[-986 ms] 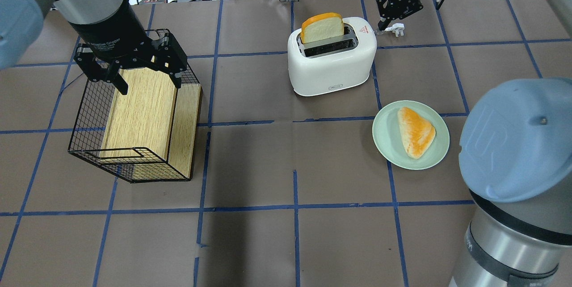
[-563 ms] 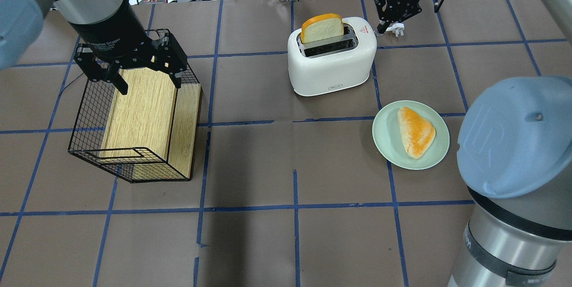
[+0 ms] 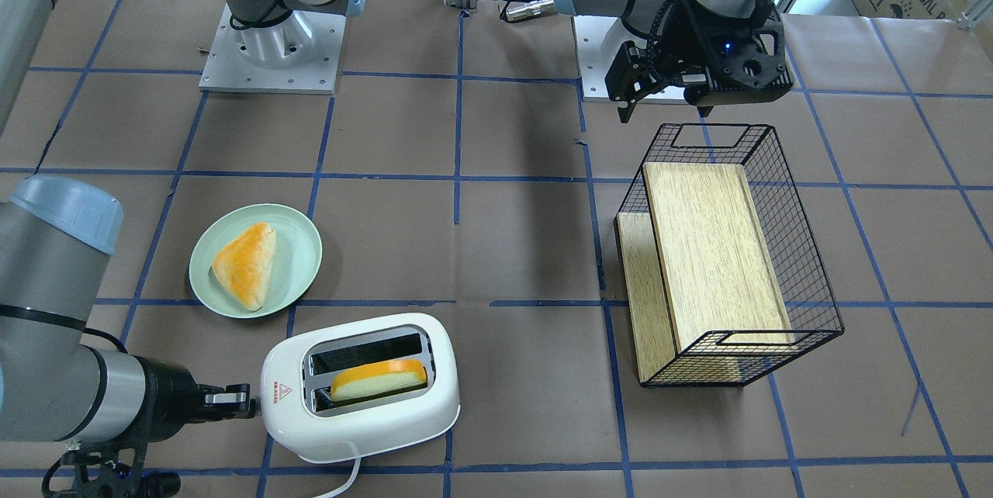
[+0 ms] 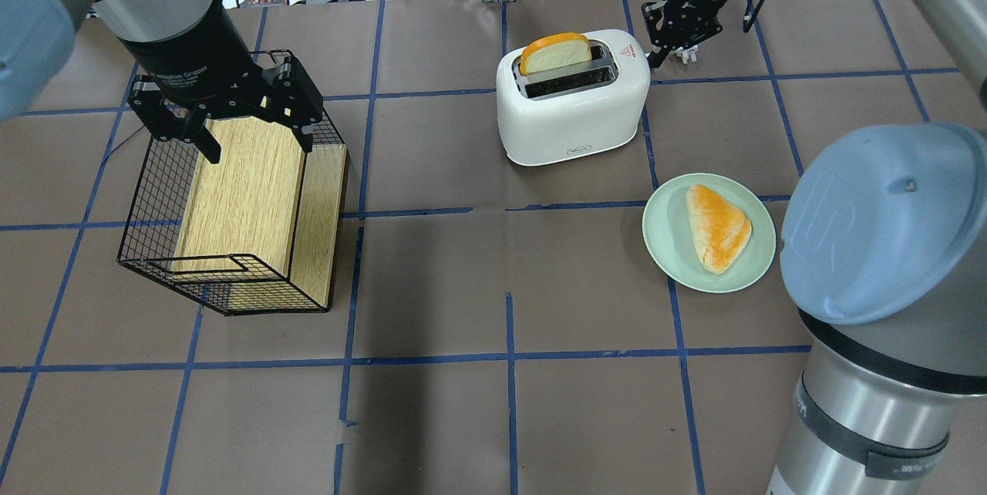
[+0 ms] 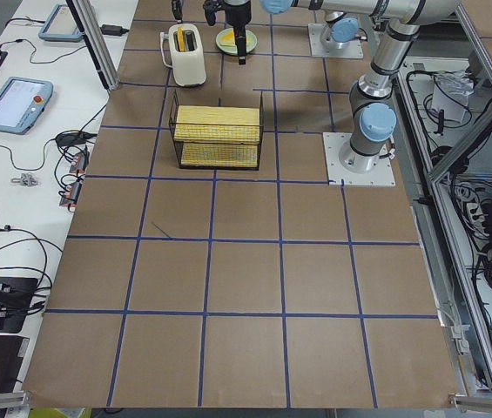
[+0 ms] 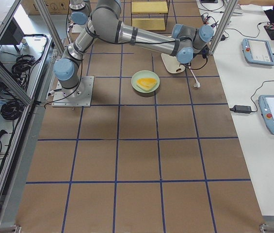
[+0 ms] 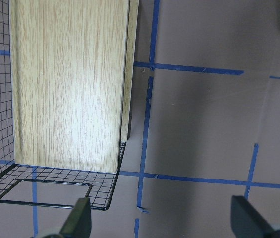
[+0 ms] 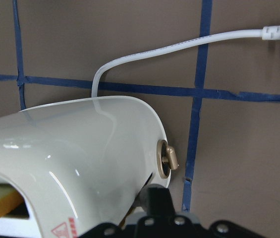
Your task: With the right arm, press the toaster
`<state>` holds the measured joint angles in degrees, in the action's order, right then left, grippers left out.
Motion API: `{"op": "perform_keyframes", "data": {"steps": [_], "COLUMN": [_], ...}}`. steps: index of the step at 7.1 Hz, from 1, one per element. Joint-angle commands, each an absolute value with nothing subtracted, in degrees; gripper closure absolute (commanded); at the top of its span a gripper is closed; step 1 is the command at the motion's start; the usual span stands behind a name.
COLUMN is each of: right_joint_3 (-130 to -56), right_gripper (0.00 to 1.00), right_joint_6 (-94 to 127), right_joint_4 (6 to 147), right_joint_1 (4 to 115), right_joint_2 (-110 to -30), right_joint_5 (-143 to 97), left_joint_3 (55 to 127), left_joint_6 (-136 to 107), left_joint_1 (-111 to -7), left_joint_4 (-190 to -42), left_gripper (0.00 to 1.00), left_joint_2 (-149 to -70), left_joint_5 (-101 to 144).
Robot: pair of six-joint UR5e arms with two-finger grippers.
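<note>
The white toaster (image 4: pixel 570 113) stands at the table's far middle, with a slice of bread (image 4: pixel 555 52) sitting low in its far slot. My right gripper (image 4: pixel 655 60) is shut, and its tip is against the toaster's right end. In the front-facing view the gripper (image 3: pixel 237 402) touches the end wall of the toaster (image 3: pixel 372 420) beside the red triangle mark. The right wrist view shows the toaster's rounded end (image 8: pixel 80 148), its knob (image 8: pixel 168 158) and a black finger (image 8: pixel 153 194) just under it. My left gripper (image 4: pixel 254 136) is open and empty above the wire basket (image 4: pixel 146 202).
A pale green plate (image 4: pixel 663 248) with a triangular bun (image 4: pixel 717 225) lies near the toaster's front right. The toaster's white cord (image 8: pixel 154 49) and plug (image 4: pixel 686 55) lie behind it. The basket holds two wooden boards (image 4: pixel 247 186).
My right gripper has moved in and down at the toaster's right end. The bread slice has sunk lower into its slot. The left arm has not moved.
</note>
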<state>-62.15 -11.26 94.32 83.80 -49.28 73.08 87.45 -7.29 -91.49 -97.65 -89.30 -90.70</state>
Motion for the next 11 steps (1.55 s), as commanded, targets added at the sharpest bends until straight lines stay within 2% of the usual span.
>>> {"op": "perform_keyframes", "data": {"steps": [1,9,10,11], "right_joint_3": [-61.96,-60.13,-57.16,-53.82], "right_gripper": [0.93,0.91,0.88,0.75], "right_joint_6": [-11.25,-10.9,-10.64,-10.29], "right_joint_4": [94.39,94.31,92.57,89.68], "right_joint_1": [83.76,83.94,84.11,84.29], "right_joint_2": [-47.99,-47.98,-48.86,-49.48], "right_joint_5": [73.21,74.87,77.93,80.92], "left_joint_3": [87.45,87.45,87.45,87.45], "left_joint_6": [-7.29,-7.29,-7.29,-7.29], "left_joint_1": [-91.49,-91.49,-91.49,-91.49], "left_joint_4": [-97.65,-97.65,-97.65,-97.65], "left_gripper": [0.0,0.0,0.0,0.0], "left_joint_2": [-89.3,-89.3,-89.3,-89.3], "left_joint_5": [-90.7,-90.7,-90.7,-90.7]}}
